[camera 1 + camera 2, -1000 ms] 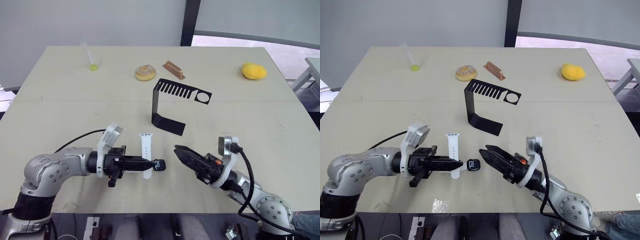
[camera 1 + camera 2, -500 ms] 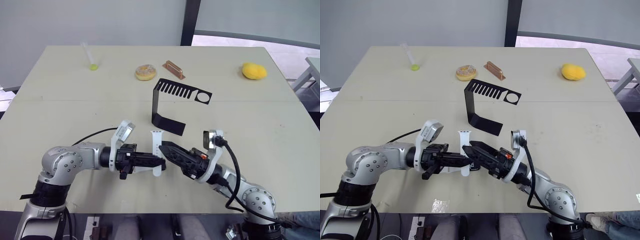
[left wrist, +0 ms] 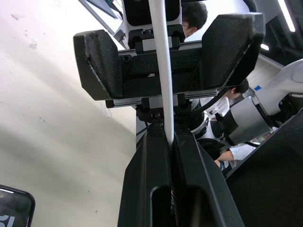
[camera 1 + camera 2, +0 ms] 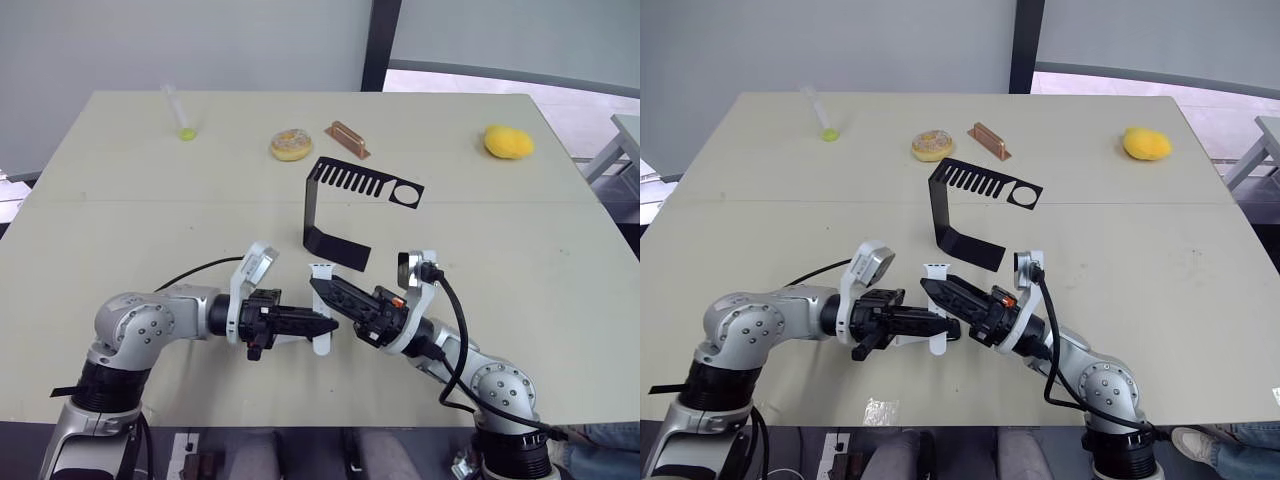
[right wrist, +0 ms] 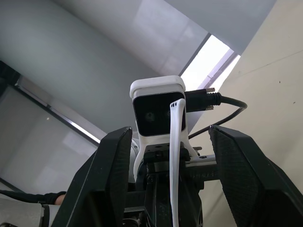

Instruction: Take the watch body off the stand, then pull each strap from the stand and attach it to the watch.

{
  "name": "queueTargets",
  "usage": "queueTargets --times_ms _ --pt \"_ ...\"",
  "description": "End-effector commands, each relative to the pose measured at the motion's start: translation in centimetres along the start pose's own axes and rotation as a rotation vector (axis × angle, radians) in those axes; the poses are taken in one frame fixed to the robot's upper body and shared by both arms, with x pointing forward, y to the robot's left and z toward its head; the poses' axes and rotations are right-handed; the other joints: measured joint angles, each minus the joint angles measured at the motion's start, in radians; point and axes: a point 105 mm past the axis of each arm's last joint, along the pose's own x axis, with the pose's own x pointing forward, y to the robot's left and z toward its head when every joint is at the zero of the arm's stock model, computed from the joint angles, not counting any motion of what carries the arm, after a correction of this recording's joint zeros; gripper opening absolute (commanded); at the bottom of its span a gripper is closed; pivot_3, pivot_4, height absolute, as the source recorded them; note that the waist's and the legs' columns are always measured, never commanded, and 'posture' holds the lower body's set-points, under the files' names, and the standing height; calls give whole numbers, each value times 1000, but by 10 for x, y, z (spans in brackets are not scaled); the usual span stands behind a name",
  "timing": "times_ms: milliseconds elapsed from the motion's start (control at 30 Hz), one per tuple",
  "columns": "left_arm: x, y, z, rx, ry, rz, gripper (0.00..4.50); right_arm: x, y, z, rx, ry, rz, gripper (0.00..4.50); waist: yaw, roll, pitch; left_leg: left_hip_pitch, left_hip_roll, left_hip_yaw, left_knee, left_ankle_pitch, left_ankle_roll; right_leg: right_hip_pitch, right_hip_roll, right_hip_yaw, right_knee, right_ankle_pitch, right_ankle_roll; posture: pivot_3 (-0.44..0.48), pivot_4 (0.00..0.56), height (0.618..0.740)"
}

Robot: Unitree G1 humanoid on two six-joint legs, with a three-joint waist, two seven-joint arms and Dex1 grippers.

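While one strap (image 4: 321, 310) hangs pinched, two grippers meet — left (image 4: 322, 326), right (image 4: 318, 288).

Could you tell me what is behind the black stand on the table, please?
Behind the stand lie a donut and a small copper-brown block, both on the table and apart from it. Nothing hangs in the stand's slots.

head eyes look down over table (image 4: 120, 200), wrist cameras seemingly face each other
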Motion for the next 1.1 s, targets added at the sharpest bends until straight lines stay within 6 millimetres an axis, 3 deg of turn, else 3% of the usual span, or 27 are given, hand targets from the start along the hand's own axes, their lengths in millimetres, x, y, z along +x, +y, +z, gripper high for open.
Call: queueTargets --times_ms 33,767,867,967,1000,1100 --pt "1 -4 3 35 2 -5 0 0 7 4 -12 -25 34 2753 0 0 0 0 0 0 0 0 0 0 0 0 0 0 0 0 150 740" --pt "3 -1 0 49 -1 9 0 -2 3 4 -23 -31 19 2753 0 0 0 0 0 0 0 0 -1 0 0 0 0 0 0 0 150 740" --pt "4 -1 0 51 -3 8 0 -1 3 4 -20 -30 26 1878 0 0 0 0 0 0 0 0 -1 0 0 0 0 0 0 0 150 740" --pt "5 0 0 53 -2 8 0 0 4 5 -15 -36 36 358 0 0 0 0 0 0 0 0 -1 0 0 0 0 0 0 0 150 740" --pt "5 0 1 53 -3 9 0 0 4 5 -14 -39 38 33 0 0 0 0 0 0 0 0 -1 0 0 0 0 0 0 0 150 740" --pt "5 0 0 52 -1 10 0 1 6 6 -10 -48 49 33 0 0 0 0 0 0 0 0 -1 0 0 0 1 0 0 0 150 740"
